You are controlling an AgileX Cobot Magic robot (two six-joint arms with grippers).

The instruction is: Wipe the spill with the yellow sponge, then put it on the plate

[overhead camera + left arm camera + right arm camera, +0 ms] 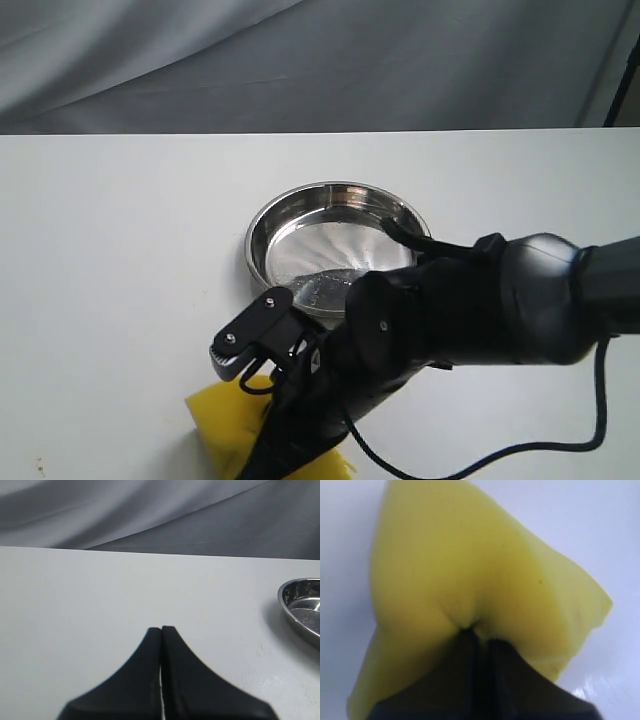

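Observation:
The yellow sponge (226, 424) lies at the table's front edge, below and left of the plate (262, 228), with the right arm crossing over it. In the right wrist view the yellow sponge (470, 570) fills the frame, pinched and dented where my right gripper (480, 637) is shut on it. The plate's rim (286, 600) shows at the edge of the left wrist view. My left gripper (161, 628) hovers over bare table, its jaws pressed together with nothing held. No spill shows in any view.
The white table (120, 250) runs back to a grey cloth backdrop (300, 60). The bulky right arm (470, 310) lies across the plate's near rim, with a black cable (560, 440) trailing off its right side. A tiny dark speck (40, 463) sits near the front left corner.

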